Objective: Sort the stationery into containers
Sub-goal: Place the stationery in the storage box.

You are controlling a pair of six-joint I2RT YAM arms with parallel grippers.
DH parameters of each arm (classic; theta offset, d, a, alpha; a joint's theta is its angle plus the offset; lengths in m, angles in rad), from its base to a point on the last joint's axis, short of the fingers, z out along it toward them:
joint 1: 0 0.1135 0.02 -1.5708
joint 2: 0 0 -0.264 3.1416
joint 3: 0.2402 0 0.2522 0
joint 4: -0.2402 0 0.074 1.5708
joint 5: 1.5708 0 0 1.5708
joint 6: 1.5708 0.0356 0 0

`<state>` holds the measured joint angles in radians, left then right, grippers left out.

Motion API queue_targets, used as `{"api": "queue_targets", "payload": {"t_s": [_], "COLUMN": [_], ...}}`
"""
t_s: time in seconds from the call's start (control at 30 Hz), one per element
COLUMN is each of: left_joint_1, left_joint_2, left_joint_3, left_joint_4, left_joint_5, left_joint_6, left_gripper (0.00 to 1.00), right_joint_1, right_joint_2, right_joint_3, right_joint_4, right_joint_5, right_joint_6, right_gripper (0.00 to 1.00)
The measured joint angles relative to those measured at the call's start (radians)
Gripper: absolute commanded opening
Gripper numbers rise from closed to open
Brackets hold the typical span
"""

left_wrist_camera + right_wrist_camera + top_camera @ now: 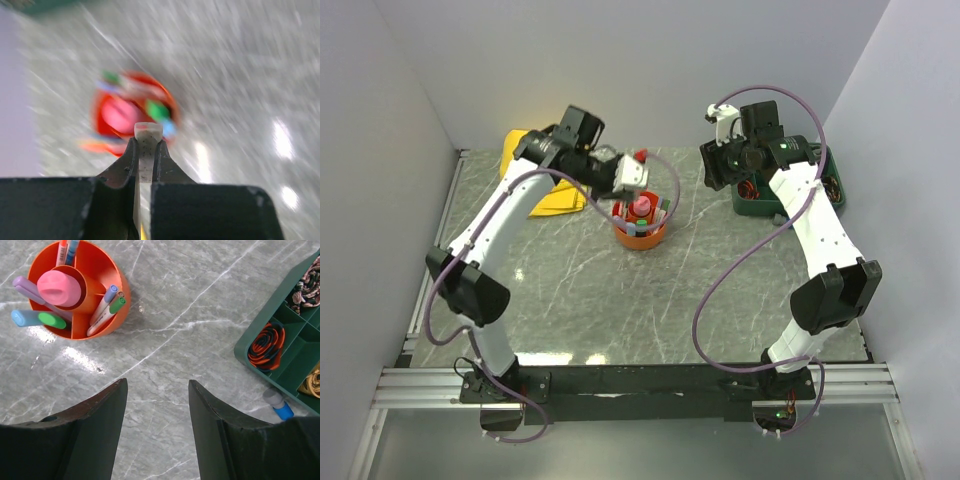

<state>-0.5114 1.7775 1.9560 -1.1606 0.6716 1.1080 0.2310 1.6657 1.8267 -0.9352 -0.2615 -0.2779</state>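
The orange organiser bowl (640,228) stands at mid-table and holds several pens and markers; it also shows in the right wrist view (107,270). A pink-capped tube (60,287) stands in its central cup. A lilac stick (27,288) and green- and blue-capped markers (107,307) sit in the outer ring. My left gripper (632,182) is moving fast, high above the table near the bowl. In the blurred left wrist view it (148,142) is shut on a small white eraser-like block (148,131), with the bowl (132,112) below. My right gripper (157,385) is open and empty, right of the bowl.
A dark green divided tray (825,195) at the back right holds coiled orange-black bands (265,345). A blue marker with a grey cap (279,405) lies on the table beside the tray. A folded yellow cloth (555,195) lies at the back left. Walls close in on three sides.
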Motion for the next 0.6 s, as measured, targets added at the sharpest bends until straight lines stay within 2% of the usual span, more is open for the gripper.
{"api": "queue_targets", "payload": {"t_s": [0.07,0.13,0.4,0.6], "left_joint_1": [-0.003,-0.006,-0.016,-0.017], "left_joint_2": [0.047,0.086,0.254,0.324], "left_joint_3": [0.102,0.137,0.093,0.092], "left_joint_4": [0.048,0.117,0.492,0.607], "left_joint_5": [0.055,0.092,0.157,0.145], "left_joint_6": [-0.055,-0.119,-0.397,-0.474], "left_gripper": [0.06,0.06,0.08,0.08], "right_joint_1": [-0.002,-0.005,-0.029,-0.051], "right_joint_2": [0.002,0.006,0.018,0.02], "right_joint_3": [0.0,0.0,0.0,0.0], "right_joint_4": [0.0,0.0,0.0,0.0], "right_joint_5": [0.007,0.01,0.018,0.016], "right_joint_6": [0.0,0.0,0.0,0.001], "right_gripper": [0.6,0.6,0.6,0.59]}}
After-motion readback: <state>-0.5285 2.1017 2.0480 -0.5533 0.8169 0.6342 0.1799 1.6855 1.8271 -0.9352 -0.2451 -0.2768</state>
